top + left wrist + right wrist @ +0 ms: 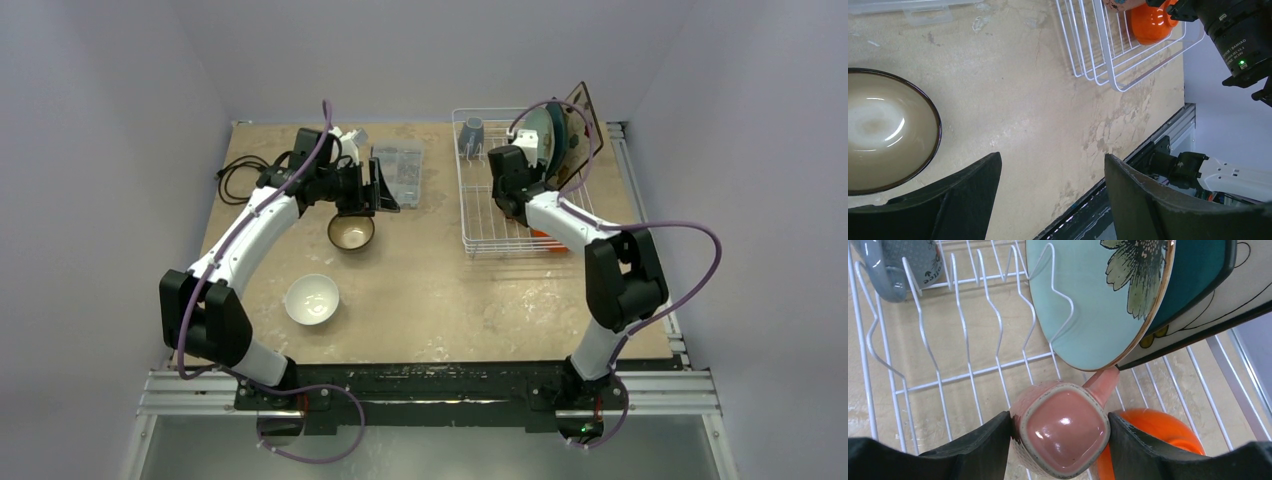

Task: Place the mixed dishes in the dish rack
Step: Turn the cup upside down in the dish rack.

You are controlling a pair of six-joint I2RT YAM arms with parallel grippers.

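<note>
The salmon-pink mug (1066, 431) stands upside down in the white wire dish rack (968, 373), and my right gripper (1059, 424) is shut on its sides. Beside it lies the orange bowl (1159, 432). Upright between the tines stand the round pale green plate (1083, 300), the dark teal plate (1193, 275) and the cream floral plate (1233, 292). The grey-blue mug (898, 262) sits in the rack's far corner. On the table are the brown bowl (351, 233) and the white bowl (311, 299). My left gripper (1053, 167) hangs open and empty just right of the brown bowl (883, 130).
A clear plastic compartment box (397, 172) lies at the back, right behind my left gripper (383, 190). A black cable (235, 178) coils at the table's back left. The dish rack (480, 215) stands at the right, near the table's edge rail.
</note>
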